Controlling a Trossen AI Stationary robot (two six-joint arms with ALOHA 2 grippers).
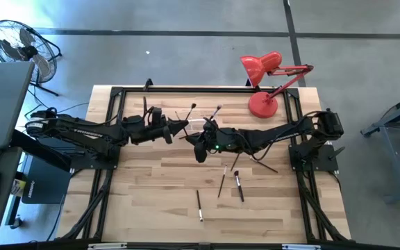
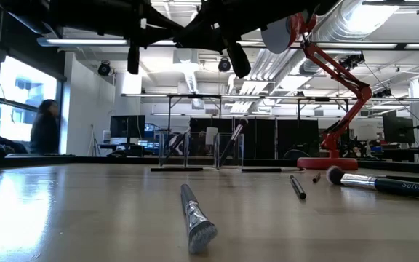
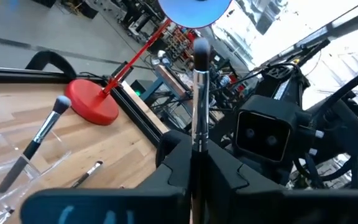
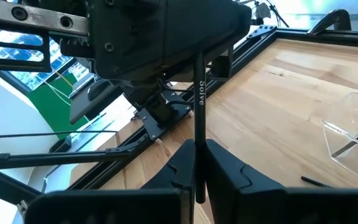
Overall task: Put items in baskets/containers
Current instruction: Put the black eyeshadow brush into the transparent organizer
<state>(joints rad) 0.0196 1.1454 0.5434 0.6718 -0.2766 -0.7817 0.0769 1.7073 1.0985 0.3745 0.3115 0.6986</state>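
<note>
Clear holder (image 3: pixel 5 163) holds upright brush (image 3: pixel 39 138).

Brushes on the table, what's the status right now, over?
Left gripper and right gripper both shut on one brush, midair. Clear holder nearby, second brush leaning in it. Loose brushes on table. Red lamp beside holder.

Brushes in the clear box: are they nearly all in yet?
Not yet. Two dark-handled makeup brushes lean in the clear plastic holder. The left gripper and right gripper both pinch one more brush between them. At least three loose brushes lie on the wooden table.
</note>
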